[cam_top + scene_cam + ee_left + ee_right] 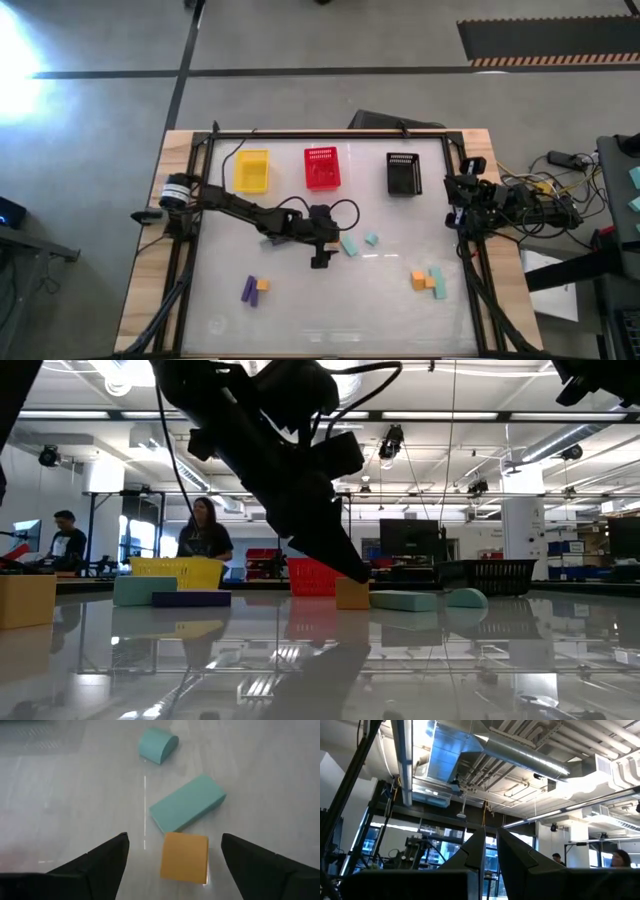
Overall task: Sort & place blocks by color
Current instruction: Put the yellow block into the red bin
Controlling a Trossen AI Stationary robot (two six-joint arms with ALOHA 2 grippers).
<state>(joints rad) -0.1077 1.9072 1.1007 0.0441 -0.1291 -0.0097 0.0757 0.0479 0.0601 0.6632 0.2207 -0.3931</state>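
My left gripper (175, 839) is open and low over the table's middle (320, 256). Its two fingers stand on either side of an orange cube (184, 857) without touching it. The cube rests flat on the table, and in the high view the gripper partly hides it. Just beyond lie a teal bar (187, 802) (349, 246) and a teal half-round block (157, 745) (371, 239). In the low view the left gripper's tip (352, 568) is right above the cube (352, 594). My right gripper (490, 845) is shut, points up at the ceiling and is parked at the table's right edge (465, 200).
A yellow basket (251, 170), a red basket (321, 167) and a black basket (403, 173) stand in a row along the far side. Orange and teal blocks (430, 282) cluster near right. Two purple blocks (248, 289) and an orange block (263, 285) lie near left.
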